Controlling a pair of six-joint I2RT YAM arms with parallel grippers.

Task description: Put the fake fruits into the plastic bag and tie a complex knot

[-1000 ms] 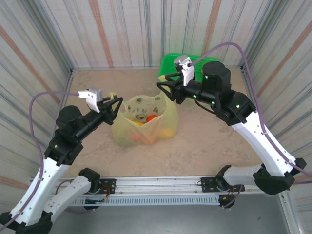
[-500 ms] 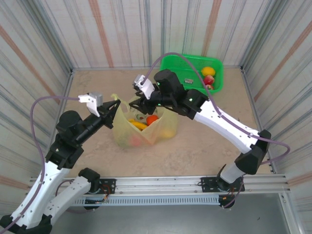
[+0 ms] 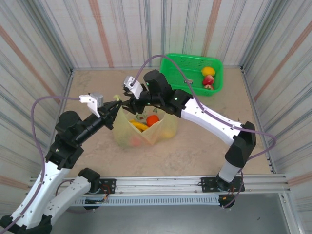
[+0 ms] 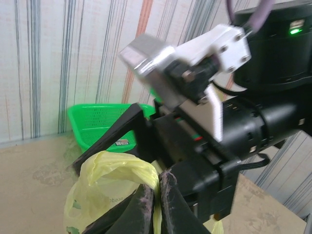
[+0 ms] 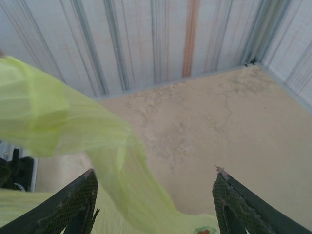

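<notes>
Two loops to bring together, so go slow. Hold tight with left gripper [image 4: 157, 187], pinched shut on a handle [image 4: 122, 165] of the plastic bag [image 3: 146, 131], on the table [image 3: 204, 146] with fake fruits [image 3: 152, 119] inside. Ease wide-open, empty right gripper [image 5: 155, 171] around the bag strip [image 5: 126, 161] between its fingers [image 5: 73, 204], then pinch.

plastic bag [image 3: 168, 124] thin, translucent, crinkly; fake fruits [image 3: 152, 120] glossy; basket [image 3: 187, 68] rigid plastic mesh; table [image 3: 204, 146] matt, mottled

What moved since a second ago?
The right gripper swung left from the green basket over to the left handle of the plastic bag, jaws open. The left gripper pinched shut on that handle. Bag, basket and bagged fruits stayed put.
</notes>
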